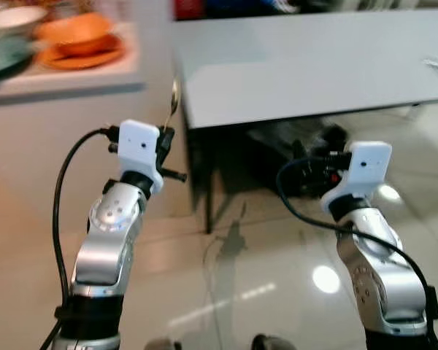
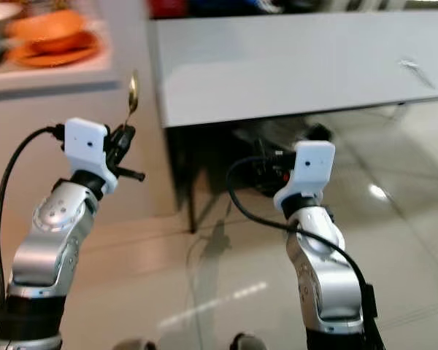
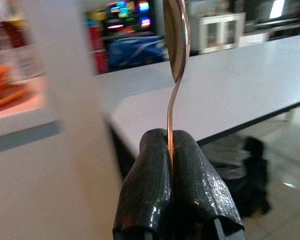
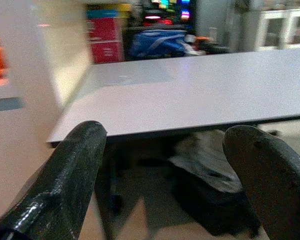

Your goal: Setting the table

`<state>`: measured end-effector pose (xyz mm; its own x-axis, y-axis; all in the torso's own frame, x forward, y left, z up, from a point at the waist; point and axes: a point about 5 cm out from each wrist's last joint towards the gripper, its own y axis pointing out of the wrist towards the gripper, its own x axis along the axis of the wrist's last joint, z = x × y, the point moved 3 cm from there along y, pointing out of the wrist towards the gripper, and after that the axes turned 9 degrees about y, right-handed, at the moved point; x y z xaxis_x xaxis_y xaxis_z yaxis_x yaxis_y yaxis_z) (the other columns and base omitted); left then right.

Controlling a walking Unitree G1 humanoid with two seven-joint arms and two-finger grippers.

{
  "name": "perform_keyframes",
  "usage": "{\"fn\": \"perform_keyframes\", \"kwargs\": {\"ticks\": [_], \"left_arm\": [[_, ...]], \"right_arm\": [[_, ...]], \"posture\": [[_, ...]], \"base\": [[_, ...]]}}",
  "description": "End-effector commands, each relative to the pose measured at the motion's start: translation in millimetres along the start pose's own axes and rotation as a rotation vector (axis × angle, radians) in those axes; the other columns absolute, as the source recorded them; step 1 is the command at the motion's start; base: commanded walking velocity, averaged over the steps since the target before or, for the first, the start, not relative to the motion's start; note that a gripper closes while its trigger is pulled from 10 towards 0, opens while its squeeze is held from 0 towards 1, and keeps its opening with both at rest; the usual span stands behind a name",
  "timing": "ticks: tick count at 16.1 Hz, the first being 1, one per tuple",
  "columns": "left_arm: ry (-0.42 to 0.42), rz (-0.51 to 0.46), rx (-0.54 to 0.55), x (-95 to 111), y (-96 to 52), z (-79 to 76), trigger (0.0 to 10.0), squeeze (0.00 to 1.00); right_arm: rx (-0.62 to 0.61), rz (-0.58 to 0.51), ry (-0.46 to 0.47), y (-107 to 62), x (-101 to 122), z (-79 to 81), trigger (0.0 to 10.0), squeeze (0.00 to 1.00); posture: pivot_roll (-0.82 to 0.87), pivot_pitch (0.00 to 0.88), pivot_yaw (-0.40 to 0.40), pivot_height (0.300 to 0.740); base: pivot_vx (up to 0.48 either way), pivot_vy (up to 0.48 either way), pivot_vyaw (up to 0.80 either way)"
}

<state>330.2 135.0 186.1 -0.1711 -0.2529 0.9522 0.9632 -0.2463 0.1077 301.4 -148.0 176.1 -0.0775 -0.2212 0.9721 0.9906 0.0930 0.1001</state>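
Spoon (image 3: 175, 45) held upright in left gripper (image 3: 171, 150), jaws clamped on the handle low down, bowl up top. In left eye view it sits upper-left of centre, bowl tip just at the near-left corner of the grey bench (image 1: 314, 65). Right gripper (image 4: 165, 165) is mid-right of frame, jaws wide apart, nothing in them, pointing toward the bench edge.

Counter (image 1: 66, 80) w/ orange dishes (image 1: 79, 40) at upper left, separate from the bench. Dark bag (image 1: 306, 157) on the floor under the bench. Frames a bit blurred, so robot prob walking.

Step in hand, by my read: carry spoon to bench & lay it down; task looks early, bench top bare except a small item at far right, too small to tell.

To do it well: get closer first, the arm looks short of the top. Keep grip firm, thin handle could pivot btwn the pads. Raise above the edge, tilt spoon flat, lower till it touches, then release. Watch the bench corner w/ the spoon tip.
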Motion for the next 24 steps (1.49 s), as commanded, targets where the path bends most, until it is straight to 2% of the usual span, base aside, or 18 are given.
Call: {"fn": "perform_keyframes", "kwargs": {"ticks": [1, 8, 13, 18, 24], "left_arm": [[0.003, -0.035, -0.030, 9, 4.4, -6.2, 10.0, 0.00], [0.002, -0.047, -0.043, 11, 7.5, -8.5, 10.0, 0.00], [0.001, -0.046, -0.046, 10, 8.6, -9.0, 10.0, 0.00], [-0.002, -0.007, -0.045, 2, 8.9, -10.1, 10.0, 0.00], [-0.007, -0.006, -0.044, 1, 8.4, -11.1, 10.0, 0.00]], "right_arm": [[-0.026, -0.001, 0.004, -0.5, 1, -8.2, 10.0, 0.00], [-0.061, -0.013, 0.000, 0.5, 5, -18.4, 10.0, 0.00], [-0.041, -0.020, -0.022, -0.4, 7, -17.5, 10.0, 0.00], [0.014, 0.001, -0.065, 0.0, 5, -10.5, 10.0, 0.00], [0.064, 0.019, -0.092, 0.7, 1, -4.7, 10.0, 0.00]], "posture": [[0.06, 0.057, 0.013, 0.740], [0.05, 0.052, 0.016, 0.740], [0.05, 0.052, 0.018, 0.740], [0.05, 0.052, 0.016, 0.740], [0.05, 0.043, 0.003, 0.740]], "base": [[0.368, 0.000, -0.78], [0.370, 0.000, -0.79], [0.371, 0.000, 0.00], [0.372, 0.000, 0.00], [0.372, 0.000, 0.00]]}}
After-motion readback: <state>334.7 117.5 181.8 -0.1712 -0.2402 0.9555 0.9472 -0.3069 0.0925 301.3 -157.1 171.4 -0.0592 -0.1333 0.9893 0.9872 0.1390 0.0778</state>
